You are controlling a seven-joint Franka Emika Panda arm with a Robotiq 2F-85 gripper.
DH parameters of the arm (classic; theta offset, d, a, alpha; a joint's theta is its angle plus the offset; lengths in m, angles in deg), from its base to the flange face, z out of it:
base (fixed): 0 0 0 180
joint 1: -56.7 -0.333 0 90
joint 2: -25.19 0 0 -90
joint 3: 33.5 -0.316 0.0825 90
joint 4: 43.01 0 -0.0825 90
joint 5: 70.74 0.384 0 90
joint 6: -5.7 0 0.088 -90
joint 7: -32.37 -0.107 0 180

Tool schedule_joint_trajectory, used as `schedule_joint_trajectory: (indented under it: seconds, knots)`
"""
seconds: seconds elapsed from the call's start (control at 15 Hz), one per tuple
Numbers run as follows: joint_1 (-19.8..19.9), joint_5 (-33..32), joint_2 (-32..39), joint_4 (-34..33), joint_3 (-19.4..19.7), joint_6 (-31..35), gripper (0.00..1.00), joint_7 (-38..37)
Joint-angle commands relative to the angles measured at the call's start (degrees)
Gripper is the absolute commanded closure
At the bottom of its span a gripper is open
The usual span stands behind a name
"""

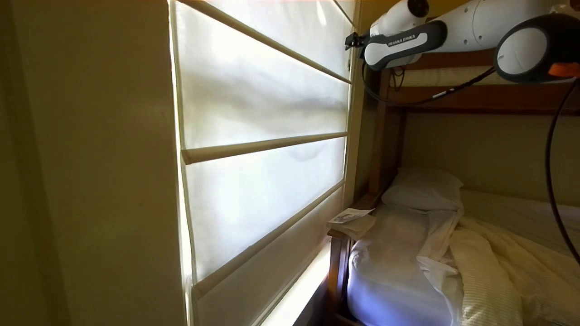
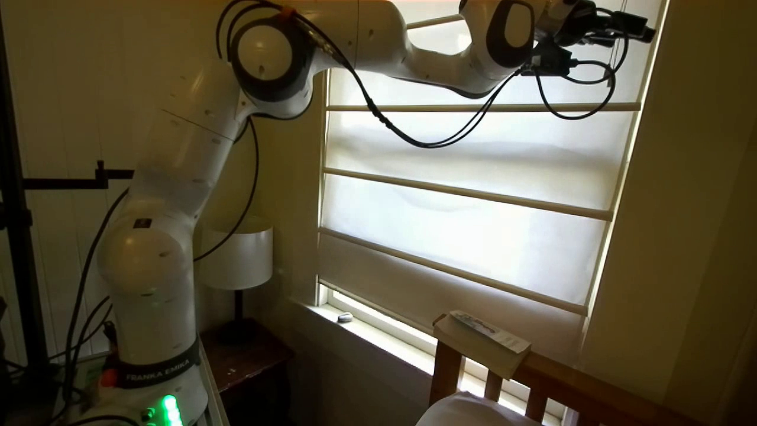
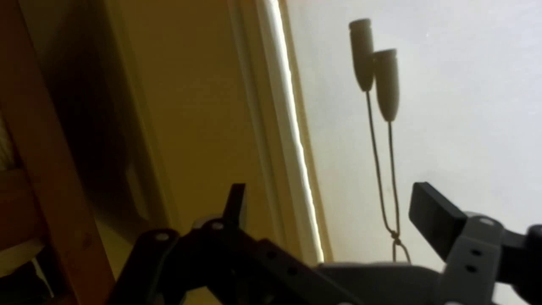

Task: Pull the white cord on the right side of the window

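Observation:
The window with its cream folded shade [image 1: 263, 108] shows in both exterior views [image 2: 473, 155]. The cord [image 3: 392, 169] looks dark against the lit shade in the wrist view, which appears upside down. It has two strands with a knot [image 3: 395, 235] and two tassels [image 3: 387, 84]. My gripper [image 3: 330, 199] is open and empty; the strands appear between its fingers, nearer the right finger in the picture, not gripped. Depth to the cord is hard to tell. In the exterior views, the gripper [image 1: 351, 40] is high at the window's side edge [image 2: 627, 32].
A wooden bunk bed [image 1: 380, 131] with a pillow [image 1: 421, 188] stands beside the window. A book [image 2: 482, 349] rests on the bed rail. A lamp [image 2: 236, 257] stands behind the arm. Black cables [image 2: 437, 144] hang in loops below the arm and wrist.

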Motion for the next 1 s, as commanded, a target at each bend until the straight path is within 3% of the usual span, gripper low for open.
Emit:
schedule_joint_trajectory:
  seconds: [0.0,0.6,0.93]
  knots:
    - [-0.3,0.0,3.7,-5.2,2.3,-0.6,0.31,-3.5]
    - [-0.9,-0.4,6.0,-8.1,4.2,-1.6,0.96,-5.4]
    - [-4.2,-2.4,5.5,-6.9,9.2,-2.5,1.0,-8.3]
